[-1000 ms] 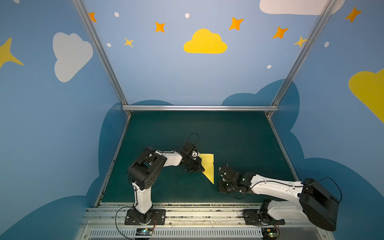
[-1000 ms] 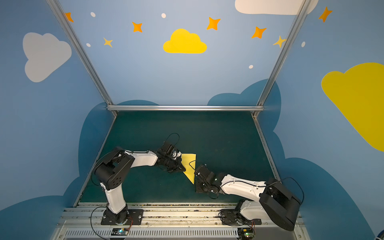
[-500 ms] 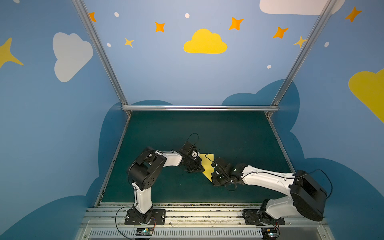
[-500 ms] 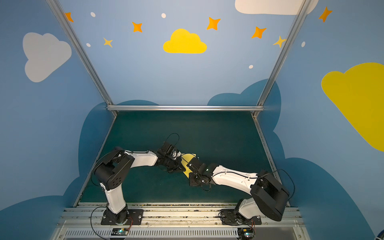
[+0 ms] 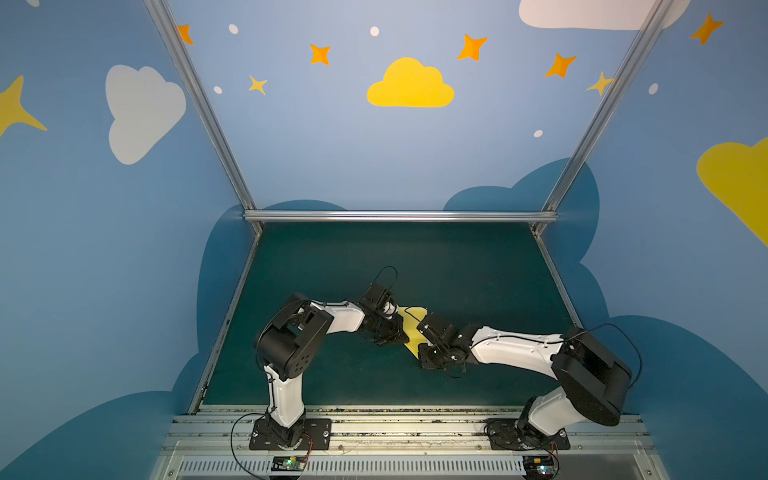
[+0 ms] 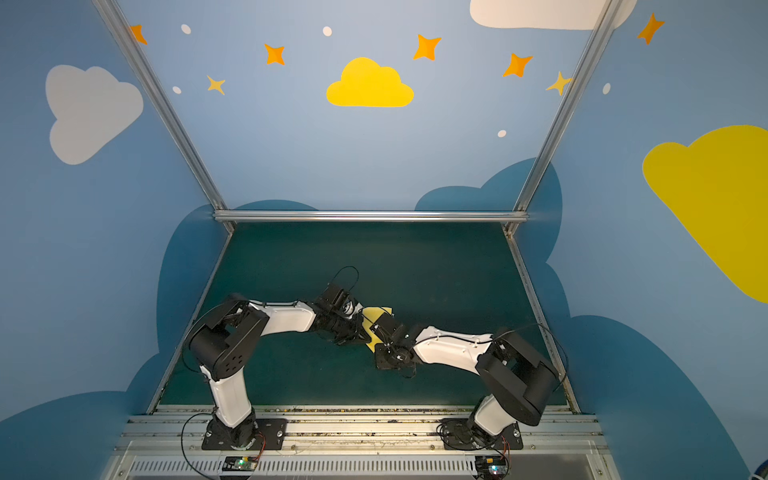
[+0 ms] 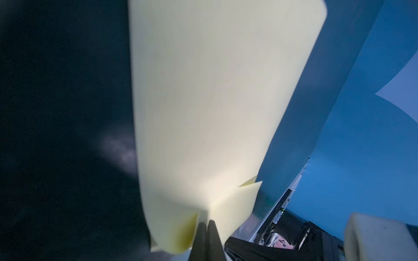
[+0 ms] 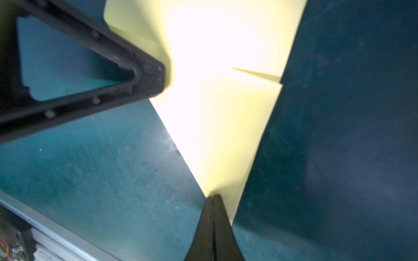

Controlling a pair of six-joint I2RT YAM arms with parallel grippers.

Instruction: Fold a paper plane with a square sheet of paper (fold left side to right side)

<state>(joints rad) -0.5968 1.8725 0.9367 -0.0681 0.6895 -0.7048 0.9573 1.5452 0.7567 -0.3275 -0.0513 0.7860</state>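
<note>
The pale yellow sheet of paper (image 5: 413,313) (image 6: 378,311) lies mid-table between both grippers, folded into a pointed shape with layered flaps. It takes up the middle of the left wrist view (image 7: 214,101) and the right wrist view (image 8: 221,117). My left gripper (image 7: 207,222) (image 5: 397,334) is shut at the paper's left edge, where a flap curls up around its tips. My right gripper (image 8: 213,197) (image 5: 417,347) is shut, its tips resting on the paper's near point. A left finger (image 8: 135,74) shows against the paper. A paper plane is not in view.
The dark green table mat (image 5: 457,266) is walled in by blue painted panels and a metal frame (image 5: 399,216). An aluminium rail (image 5: 395,428) with both arm bases runs along the front edge. Both arms meet over the mat's middle.
My right gripper, shut all along, has swung left from beside the paper onto its near point, and the right arm now covers part of the sheet. The left gripper has stayed put.
</note>
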